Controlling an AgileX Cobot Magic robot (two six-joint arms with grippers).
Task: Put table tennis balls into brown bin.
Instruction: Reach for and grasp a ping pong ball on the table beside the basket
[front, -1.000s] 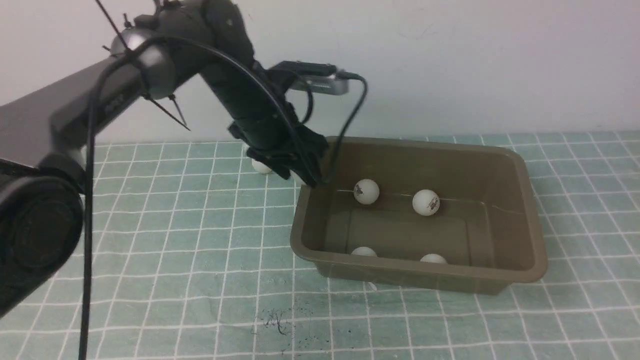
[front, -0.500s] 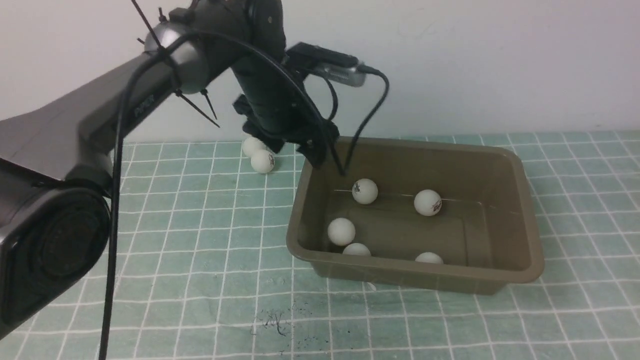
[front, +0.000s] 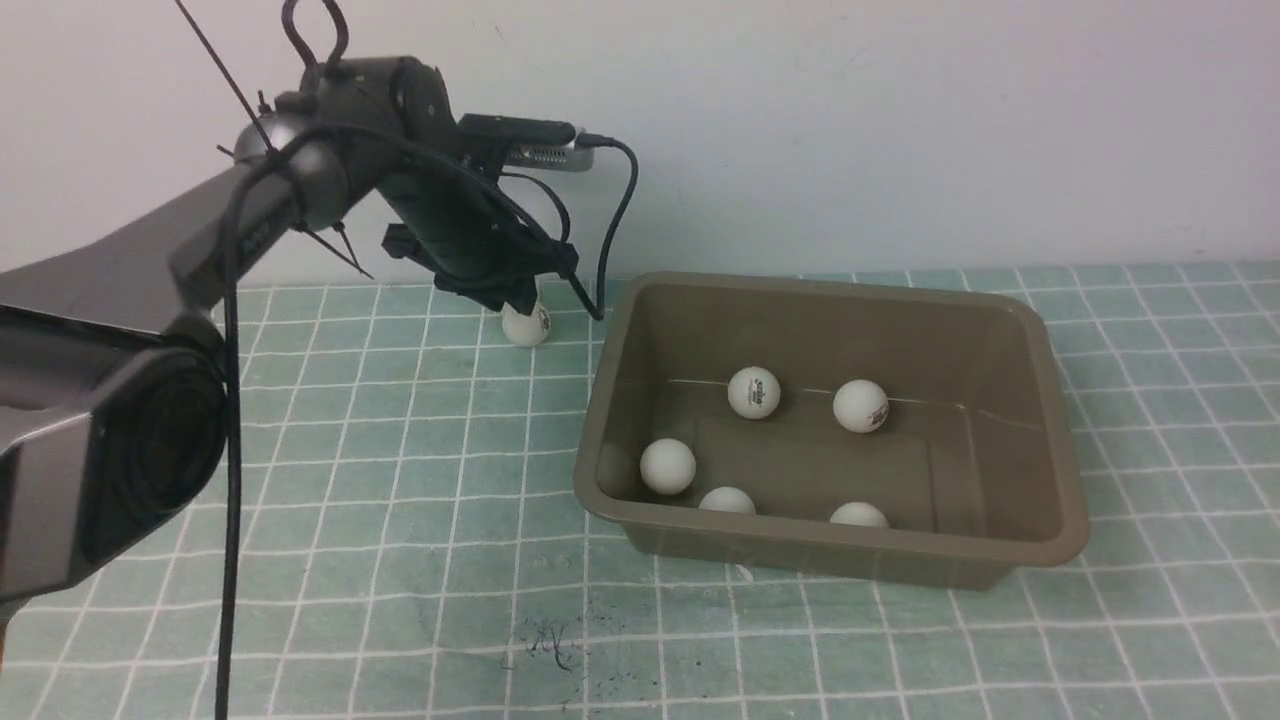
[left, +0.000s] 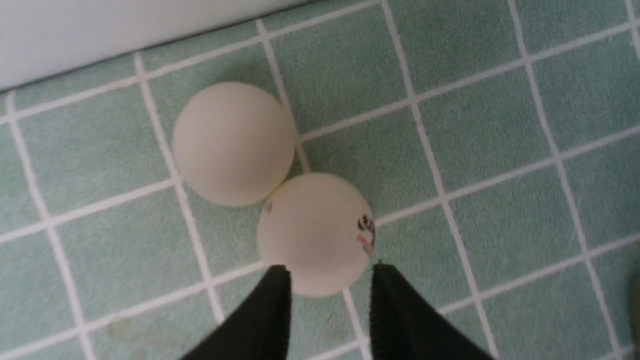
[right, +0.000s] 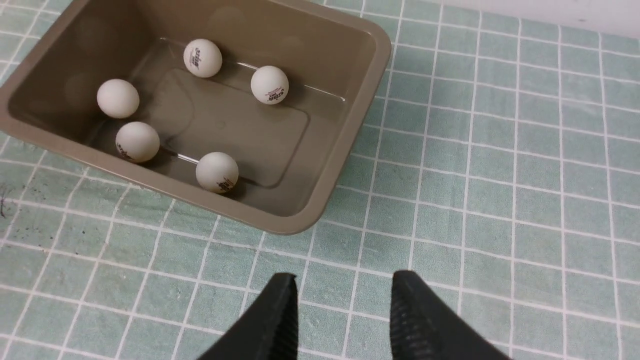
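The brown bin (front: 1062, 420) stands on the green grid mat and holds several table tennis balls (front: 754, 392), which the right wrist view also shows in the bin (right: 365, 95). Left of the bin near the wall, two more balls lie touching on the mat: a plain ball (left: 232, 143) and a logo ball (left: 315, 232). In the front view only the logo ball (front: 526, 325) shows. My left gripper (left: 330, 272) hangs open just above the logo ball, whose near edge sits between the tips. My right gripper (right: 342, 280) is open and empty, on the near right side of the bin.
A white wall (front: 900, 130) runs along the back of the mat, close behind the two loose balls. The left arm's black cable (front: 612, 240) loops down near the bin's back-left corner. Dark smudges (front: 545, 640) mark the mat in front.
The left gripper left the bin's back-left corner, where a new ball dropped in, and swung left and down over the two balls on the mat. One ball in the bin rolled slightly.
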